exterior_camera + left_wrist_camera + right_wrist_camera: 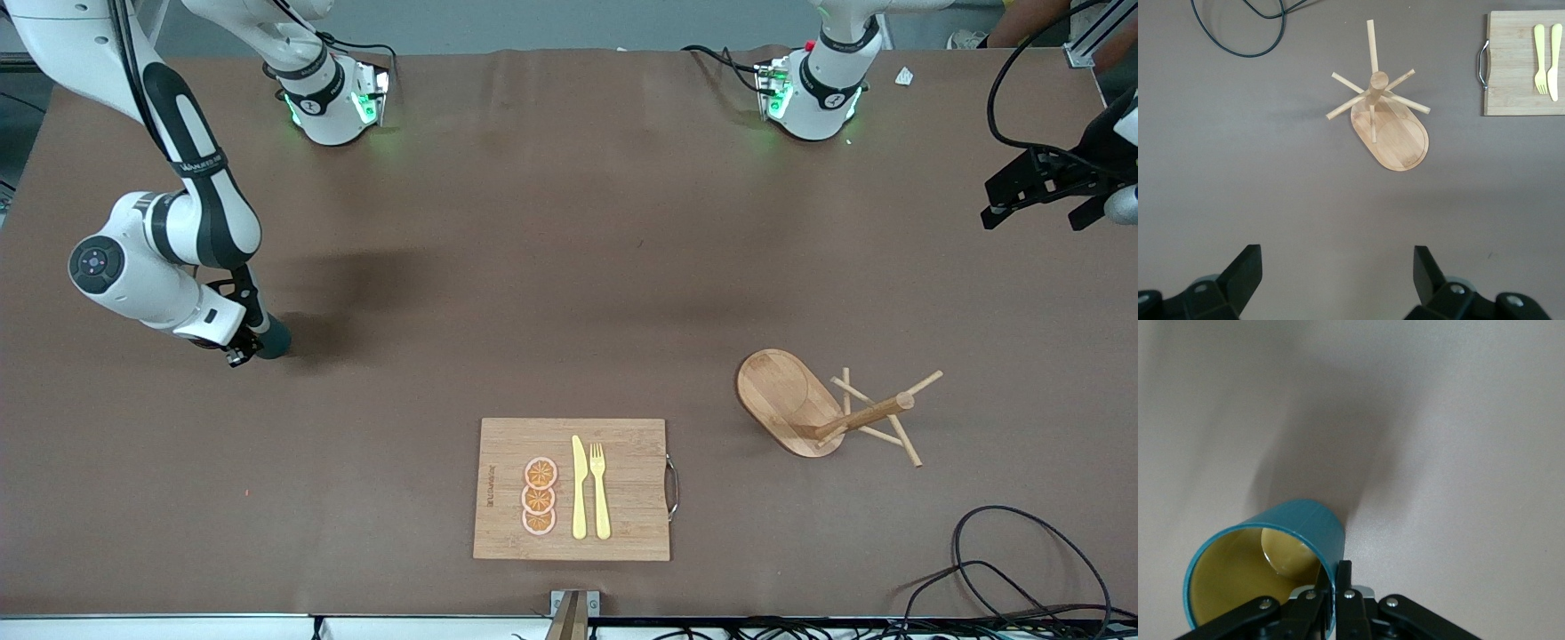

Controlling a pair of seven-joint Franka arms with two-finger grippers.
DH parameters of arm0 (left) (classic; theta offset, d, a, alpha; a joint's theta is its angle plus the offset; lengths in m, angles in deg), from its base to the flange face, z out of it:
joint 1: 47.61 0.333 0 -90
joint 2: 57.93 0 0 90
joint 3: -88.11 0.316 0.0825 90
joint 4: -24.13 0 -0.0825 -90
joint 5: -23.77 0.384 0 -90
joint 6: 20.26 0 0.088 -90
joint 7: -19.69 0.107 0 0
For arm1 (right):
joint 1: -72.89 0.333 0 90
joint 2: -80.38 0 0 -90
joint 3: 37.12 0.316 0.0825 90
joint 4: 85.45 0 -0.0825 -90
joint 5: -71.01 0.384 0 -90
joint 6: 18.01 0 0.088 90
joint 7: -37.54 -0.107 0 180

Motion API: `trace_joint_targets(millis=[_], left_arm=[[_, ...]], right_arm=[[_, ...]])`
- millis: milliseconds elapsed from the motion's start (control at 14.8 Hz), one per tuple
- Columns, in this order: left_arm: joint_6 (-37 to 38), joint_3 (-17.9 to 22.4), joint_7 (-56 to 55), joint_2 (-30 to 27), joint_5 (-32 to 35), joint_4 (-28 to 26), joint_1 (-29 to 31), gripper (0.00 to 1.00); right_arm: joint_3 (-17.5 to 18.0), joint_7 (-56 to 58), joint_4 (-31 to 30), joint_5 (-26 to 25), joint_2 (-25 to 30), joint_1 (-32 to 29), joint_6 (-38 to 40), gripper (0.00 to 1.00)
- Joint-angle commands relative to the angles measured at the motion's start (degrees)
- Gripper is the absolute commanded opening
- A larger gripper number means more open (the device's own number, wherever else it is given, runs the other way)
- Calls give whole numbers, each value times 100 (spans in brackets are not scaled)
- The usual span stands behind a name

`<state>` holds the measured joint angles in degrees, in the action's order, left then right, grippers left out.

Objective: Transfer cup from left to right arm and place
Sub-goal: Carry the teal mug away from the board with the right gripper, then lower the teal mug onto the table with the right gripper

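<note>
The cup (275,338) is dark teal with an ochre-yellow inside (1238,577). It hangs tilted in my right gripper (244,352), low at the right arm's end of the table. Whether it touches the tabletop I cannot tell. In the right wrist view the right gripper (1335,572) is shut on the cup's rim wall (1305,523), one finger inside and one outside. The handle is hidden. My left gripper (1036,212) waits open in the air over the left arm's end of the table. In the left wrist view the left gripper (1336,267) has nothing between its fingers.
A wooden peg rack (827,409) (1385,120) stands toward the left arm's end. A wooden cutting board (498,524) (1511,87) near the front edge carries orange slices (539,496), a yellow knife (579,487) and fork (600,489). Black cables (1022,569) lie at the front corner.
</note>
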<state>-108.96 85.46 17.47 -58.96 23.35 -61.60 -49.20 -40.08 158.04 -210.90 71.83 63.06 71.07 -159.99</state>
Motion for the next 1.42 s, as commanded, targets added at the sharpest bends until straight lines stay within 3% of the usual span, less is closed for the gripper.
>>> trace_joint_targets(millis=[0,135,203,270,541,743,1014,1351], left_arm=[[-60,-16,55,6,-19,13,45,100],[-69,-7,37,6,-11,13,36,100],[-112,-16,37,15,-28,13,45,100],[-148,-16,55,15,-54,13,36,100],[-148,-25,-50,15,-37,13,1,100],[-148,-25,-51,24,-28,13,10,100],[-157,-25,-59,24,-28,13,-8,100],[-192,-25,-60,24,-28,13,-8,100]], right_arm=[[68,132,-217,-29,133,-56,-111,0],[68,141,-208,-29,133,14,-138,2],[68,149,-208,-29,133,41,-173,21],[68,158,-208,-29,133,41,-173,99],[68,115,-164,-21,203,33,-94,100],[50,-165,142,23,229,-11,537,100],[24,-1718,591,15,378,-38,1574,100],[50,-4065,810,15,765,-144,2233,100]])
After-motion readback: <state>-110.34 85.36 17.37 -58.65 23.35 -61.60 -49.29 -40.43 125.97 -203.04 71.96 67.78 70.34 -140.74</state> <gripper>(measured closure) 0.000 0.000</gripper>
